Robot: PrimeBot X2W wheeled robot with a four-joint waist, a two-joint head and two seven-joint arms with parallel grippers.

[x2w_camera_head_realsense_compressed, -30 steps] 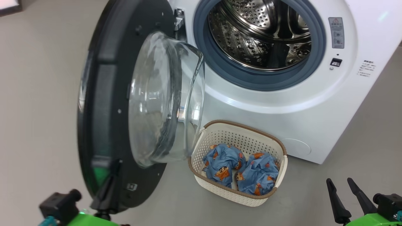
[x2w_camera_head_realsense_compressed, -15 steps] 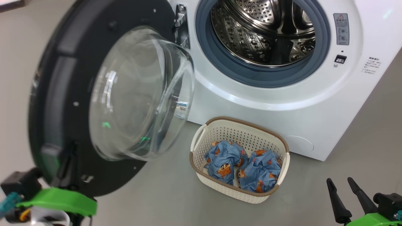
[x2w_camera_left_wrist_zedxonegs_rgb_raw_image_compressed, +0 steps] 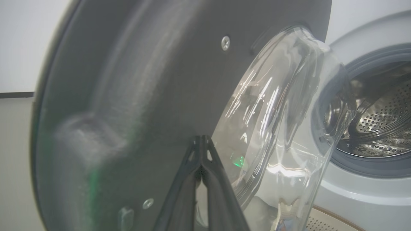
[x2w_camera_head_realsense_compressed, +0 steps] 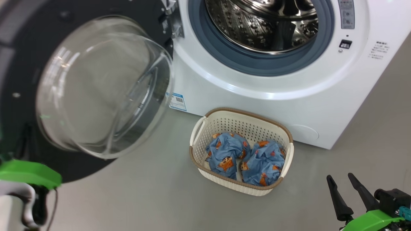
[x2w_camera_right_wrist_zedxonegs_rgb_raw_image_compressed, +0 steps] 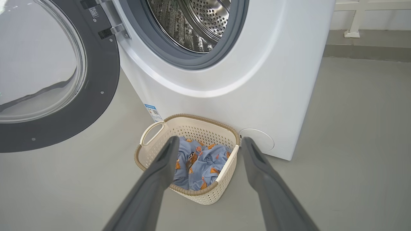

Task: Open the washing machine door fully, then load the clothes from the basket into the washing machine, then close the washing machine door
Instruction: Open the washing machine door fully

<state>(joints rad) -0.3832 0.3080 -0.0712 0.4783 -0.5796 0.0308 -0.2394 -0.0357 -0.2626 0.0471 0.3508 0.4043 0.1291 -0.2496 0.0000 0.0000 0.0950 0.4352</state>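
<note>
The washing machine door (x2w_camera_head_realsense_compressed: pixel 96 89) stands open at the left of the washing machine (x2w_camera_head_realsense_compressed: pixel 257 106). Its dark inner face and its bulging glass bowl are turned toward me. My left pincer (x2w_camera_left_wrist_zedxonegs_rgb_raw_image_compressed: pixel 201 141) is clenched, the two fingers pressed together with nothing between them. In the left wrist view its tips point at the dark inner face of the door, just beside the edge of the glass bowl, which bulges to the right of them. Whether the tips touch the door I cannot tell, because the picture is blurred there. In the head view the green part of my left wrist (x2w_camera_head_realsense_compressed: pixel 29 173) shows under the lower rim of the door.

The mouth of the machine is uncovered, with the steel drum (x2w_camera_head_realsense_compressed: pixel 263 22) inside the grey-blue gasket (x2w_camera_head_realsense_compressed: pixel 257 65). On the floor (x2w_camera_head_realsense_compressed: pixel 144 199), just in front of the machine and to the right of the door, stands the basket (x2w_camera_head_realsense_compressed: pixel 247 111). The clothes (x2w_camera_head_realsense_compressed: pixel 226 154) lie in it as two blue bundles side by side.

My right pincer (x2w_camera_head_realsense_compressed: pixel 339 176) is released and empty, low at my right, well apart from the door and apart from the basket. In the right wrist view the basket appears between its two spread fingers, farther away.
</note>
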